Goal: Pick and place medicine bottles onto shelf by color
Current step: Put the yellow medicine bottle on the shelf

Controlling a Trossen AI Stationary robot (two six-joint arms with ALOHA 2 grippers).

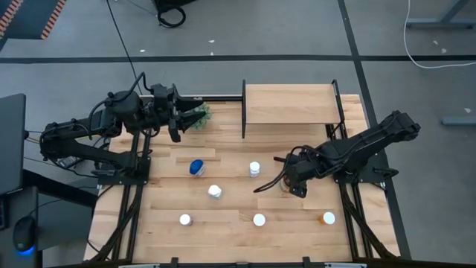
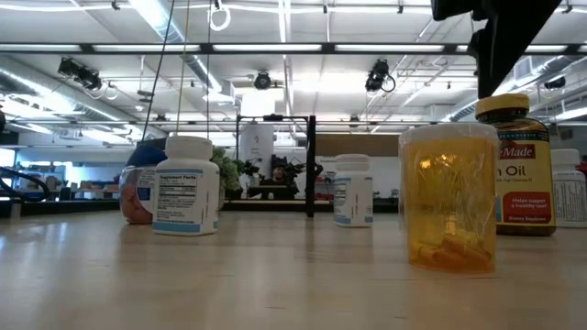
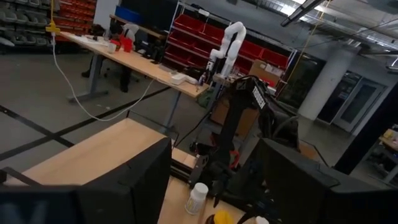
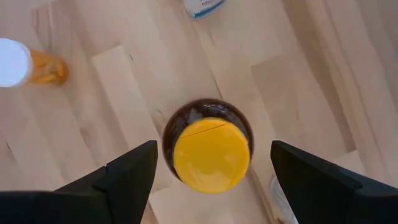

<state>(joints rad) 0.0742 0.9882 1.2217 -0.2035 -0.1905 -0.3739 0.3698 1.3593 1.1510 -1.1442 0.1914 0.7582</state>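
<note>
- The right gripper (image 4: 211,180) hangs directly above the amber bottle (image 4: 208,149), its jaws wide and empty on either side of the yellow cap
- The bottle stands upright, so a straight drop looks right
- An orange bottle (image 4: 28,65) stands well clear
- The shelf (image 1: 288,103) lies beyond
- The left gripper (image 1: 175,115) waits by the plant (image 1: 197,117); its jaws are part open

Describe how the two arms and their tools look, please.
Both arms are dark, nearly black, built of jointed segments, with black cables looping along them. The left arm stands on a black frame base. The right tool has two broad, flat, matte black fingers with angular edges. No markings are legible.
</note>
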